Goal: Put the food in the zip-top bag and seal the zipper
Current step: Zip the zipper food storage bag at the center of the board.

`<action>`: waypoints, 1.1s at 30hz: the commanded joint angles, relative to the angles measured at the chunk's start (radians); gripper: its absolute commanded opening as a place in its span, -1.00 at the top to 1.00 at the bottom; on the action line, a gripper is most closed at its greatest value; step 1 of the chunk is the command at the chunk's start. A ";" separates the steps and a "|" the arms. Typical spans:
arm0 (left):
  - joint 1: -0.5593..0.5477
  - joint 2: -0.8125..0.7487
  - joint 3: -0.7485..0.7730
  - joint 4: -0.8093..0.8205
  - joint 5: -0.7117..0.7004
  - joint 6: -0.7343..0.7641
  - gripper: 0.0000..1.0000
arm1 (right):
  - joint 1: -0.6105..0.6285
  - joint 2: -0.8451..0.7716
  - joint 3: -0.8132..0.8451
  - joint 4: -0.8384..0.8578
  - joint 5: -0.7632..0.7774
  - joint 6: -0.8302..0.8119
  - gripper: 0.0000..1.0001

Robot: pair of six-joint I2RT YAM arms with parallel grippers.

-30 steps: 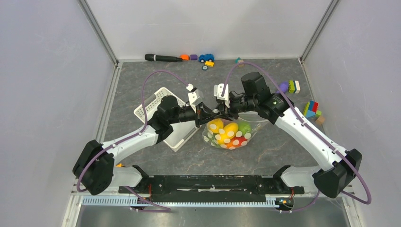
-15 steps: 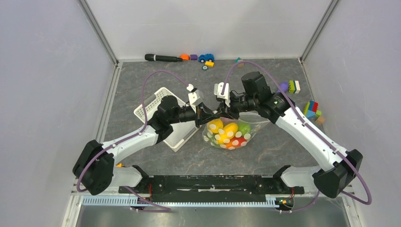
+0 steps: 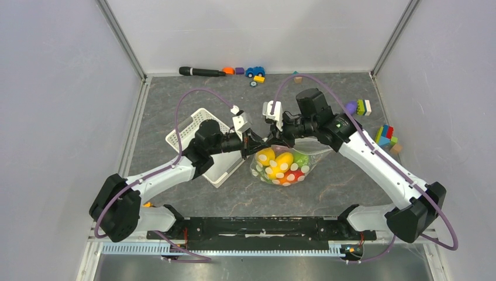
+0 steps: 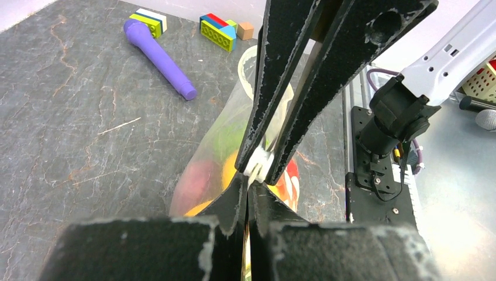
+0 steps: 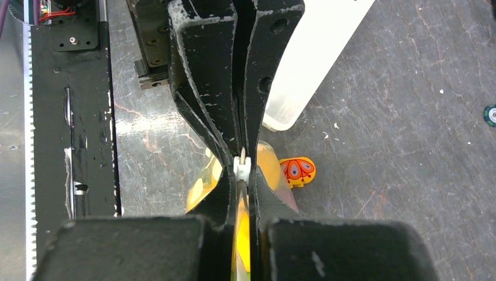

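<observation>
The zip-top bag (image 3: 282, 168) lies mid-table with the food inside: a yellow mango (image 3: 285, 159), a green piece (image 3: 302, 157) and a red piece (image 3: 296, 174). Its top edge with the zipper (image 4: 250, 88) is lifted between the two arms. My left gripper (image 3: 255, 143) (image 4: 248, 184) is shut on that edge. My right gripper (image 3: 274, 139) (image 5: 241, 178) meets it tip to tip and is shut on the same edge. A small white piece (image 5: 241, 168) (image 4: 258, 165) on the zipper sits where the fingertips meet. Yellow food (image 5: 241, 234) shows through the plastic below.
The white basket (image 3: 196, 132) (image 5: 310, 58) stands just left of the bag, under the left arm. A small orange printed toy (image 5: 297, 170) lies beside the bag. A purple toy microphone and blocks (image 3: 385, 137) lie at the right. A black stick (image 3: 202, 71) and a toy car (image 3: 255, 71) lie at the back.
My right gripper has closed onto the bag's top edge. The left gripper and the bag have stayed put.
</observation>
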 commanded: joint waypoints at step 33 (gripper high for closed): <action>-0.003 -0.176 -0.139 0.105 -0.103 0.045 0.96 | 0.003 -0.071 -0.089 0.004 0.234 0.065 1.00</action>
